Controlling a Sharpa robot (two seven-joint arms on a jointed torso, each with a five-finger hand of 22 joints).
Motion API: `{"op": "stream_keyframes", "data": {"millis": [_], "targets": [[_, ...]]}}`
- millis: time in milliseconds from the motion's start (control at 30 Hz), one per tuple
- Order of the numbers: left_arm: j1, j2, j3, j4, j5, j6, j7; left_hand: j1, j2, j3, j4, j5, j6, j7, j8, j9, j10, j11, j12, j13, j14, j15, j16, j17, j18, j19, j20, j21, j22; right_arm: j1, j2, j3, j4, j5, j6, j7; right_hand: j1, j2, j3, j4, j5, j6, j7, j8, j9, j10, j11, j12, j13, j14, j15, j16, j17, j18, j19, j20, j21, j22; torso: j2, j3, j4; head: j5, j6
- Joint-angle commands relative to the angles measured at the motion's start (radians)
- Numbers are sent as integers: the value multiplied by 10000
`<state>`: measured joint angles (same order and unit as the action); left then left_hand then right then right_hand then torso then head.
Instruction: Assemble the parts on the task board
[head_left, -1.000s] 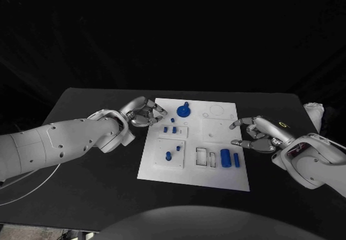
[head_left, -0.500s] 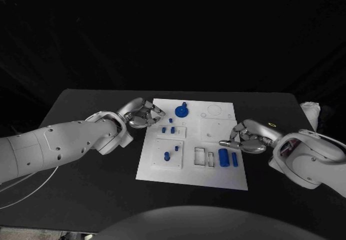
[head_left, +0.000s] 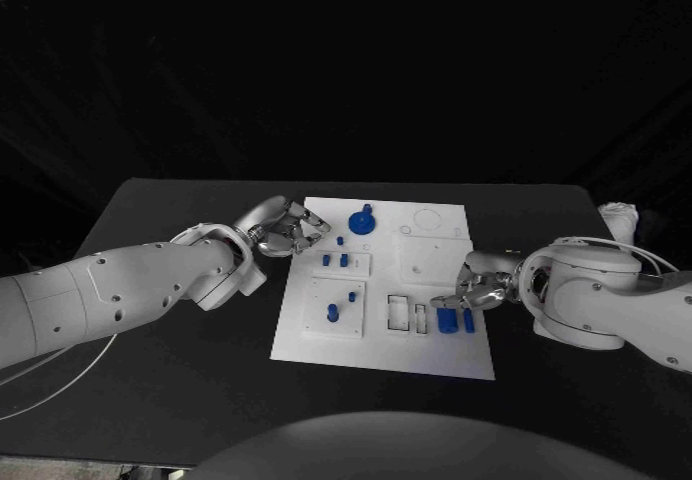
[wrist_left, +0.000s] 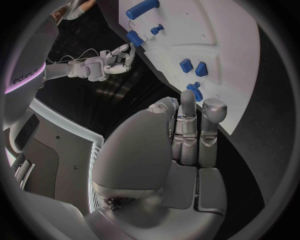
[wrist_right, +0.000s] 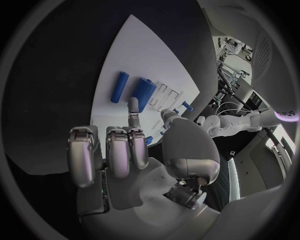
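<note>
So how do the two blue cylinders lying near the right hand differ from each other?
The thick blue cylinder is wider than the thin blue cylinder. The thick one lies nearer the empty rectangular slots; the thin one lies nearer the task board edge by the right hand. Both are blue, lie flat and parallel, and are not held.

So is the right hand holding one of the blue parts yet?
No: in the right wrist view the right hand holds nothing, and both blue cylinders lie on the task board.

Dark lettering runs along the robot's body in the left wrist view, too blurred to read; the white robot forearm (wrist_right: 284, 115) carries no visible lettering.
</note>
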<state>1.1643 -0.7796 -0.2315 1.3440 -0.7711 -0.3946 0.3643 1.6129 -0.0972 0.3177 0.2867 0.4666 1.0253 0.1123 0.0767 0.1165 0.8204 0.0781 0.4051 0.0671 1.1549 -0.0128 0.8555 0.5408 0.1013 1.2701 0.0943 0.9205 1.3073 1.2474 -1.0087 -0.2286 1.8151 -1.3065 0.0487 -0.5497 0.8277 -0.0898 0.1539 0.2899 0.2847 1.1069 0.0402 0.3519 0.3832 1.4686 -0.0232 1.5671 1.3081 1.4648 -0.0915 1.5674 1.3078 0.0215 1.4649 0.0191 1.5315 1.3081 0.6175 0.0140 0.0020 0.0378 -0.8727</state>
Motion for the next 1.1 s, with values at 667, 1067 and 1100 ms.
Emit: {"op": "stream_keyframes", "data": {"millis": [667,1067,1100], "targets": [[-6,179,7,-92,74,143,-24,90,-22,52,-2,70,-39,4,15,14,87,35,76,17,-28,24,-30,-18,197,-40,23,-53,1031,65,689,7,-620,639,673,-1042,598,102,204,-143,840,303,-115,-211,415,1022,-102,37,2627,1060,-59,34,2630,51,492,-32,-528,2267,-7,12,-16,-13,1],[-11,185,7,-84,69,188,-103,86,-25,49,1,71,-33,11,19,16,91,42,81,17,-33,28,-32,-19,197,-44,24,-58,1030,40,1073,4,-955,692,1150,-1124,759,123,252,-241,879,155,-77,-371,482,1022,-79,37,2627,1060,-25,34,2630,86,418,-11,-663,2216,1,10,-7,-8,1],[-12,186,7,-83,69,190,-106,86,-25,49,1,71,-33,11,19,16,91,42,81,17,-33,28,-32,-19,197,-44,24,-58,1030,35,1106,4,-983,708,1160,-1126,763,121,251,-245,876,142,-73,-384,485,1022,-77,37,2627,1060,-22,34,2630,89,410,-8,-678,2211,0,10,-5,-9,1]]}}
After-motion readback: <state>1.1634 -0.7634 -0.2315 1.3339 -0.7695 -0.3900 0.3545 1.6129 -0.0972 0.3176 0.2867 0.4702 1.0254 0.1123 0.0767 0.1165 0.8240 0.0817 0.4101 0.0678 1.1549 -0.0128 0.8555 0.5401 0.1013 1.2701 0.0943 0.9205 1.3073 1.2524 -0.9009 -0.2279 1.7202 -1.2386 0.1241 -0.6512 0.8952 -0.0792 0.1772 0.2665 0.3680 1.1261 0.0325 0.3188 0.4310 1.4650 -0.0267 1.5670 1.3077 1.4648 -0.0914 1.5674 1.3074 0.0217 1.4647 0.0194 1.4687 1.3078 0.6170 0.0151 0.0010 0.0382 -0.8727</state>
